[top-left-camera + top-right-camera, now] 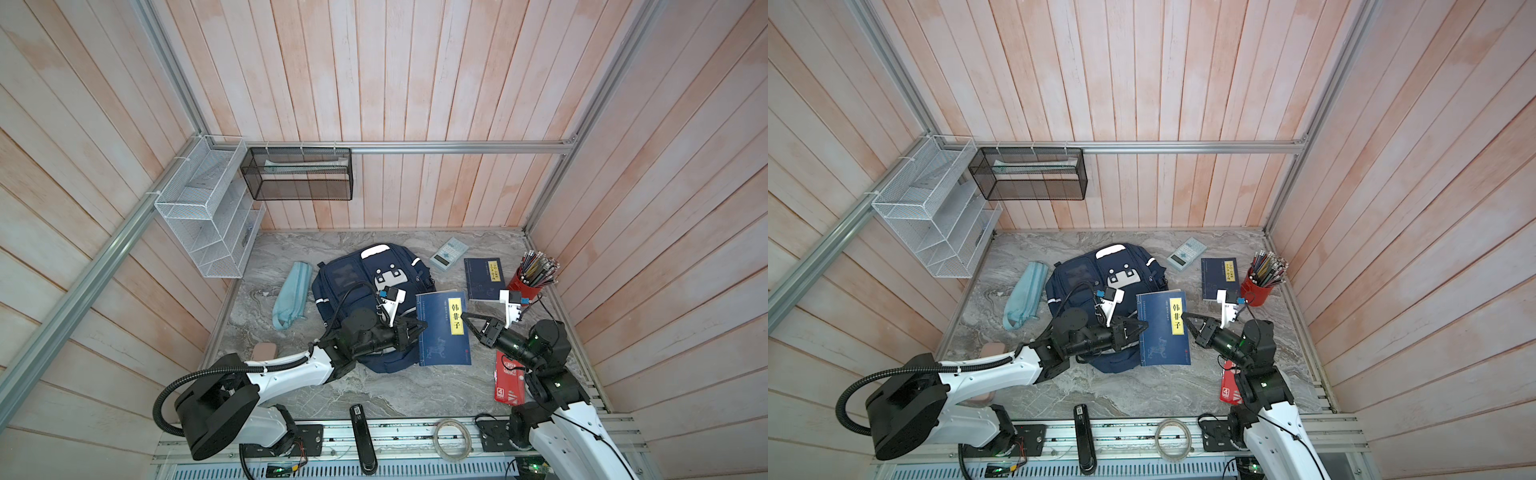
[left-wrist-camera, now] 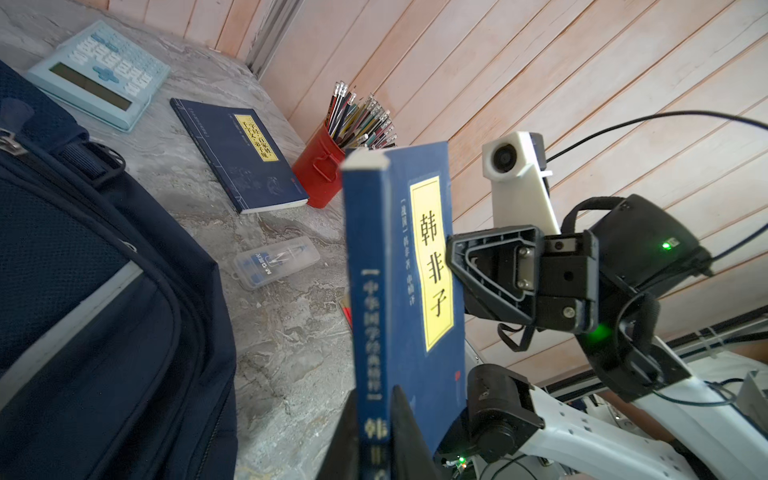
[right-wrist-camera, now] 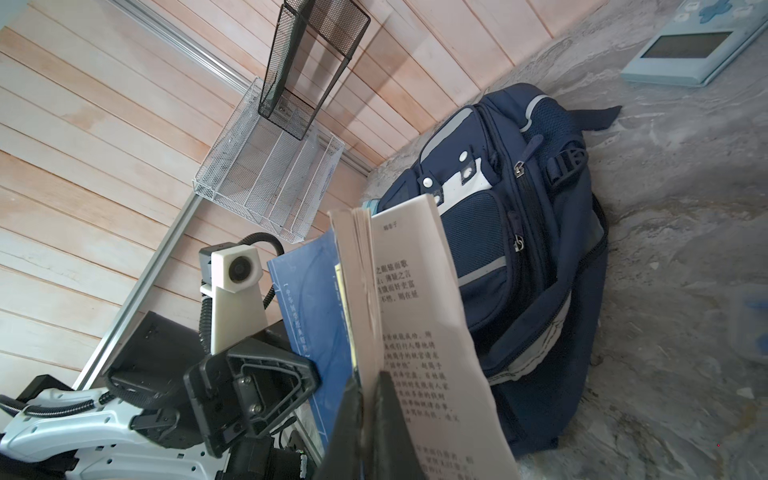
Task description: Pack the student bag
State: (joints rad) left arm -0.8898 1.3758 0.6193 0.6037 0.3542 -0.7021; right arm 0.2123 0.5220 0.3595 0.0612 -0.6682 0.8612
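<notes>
The student bag lies flat on the counter, zips seemingly closed, nothing visibly packed. Just beside it my left jaws clamp a blue book's spine and my right jaws pinch its pages. Around the bag, calculator, second book and pencil case wait.

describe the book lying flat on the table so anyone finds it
Find the big navy student bag in the middle, then right to the red pencil cup. The flat book lies left of that cup; the other navy book is held aloft.
</notes>
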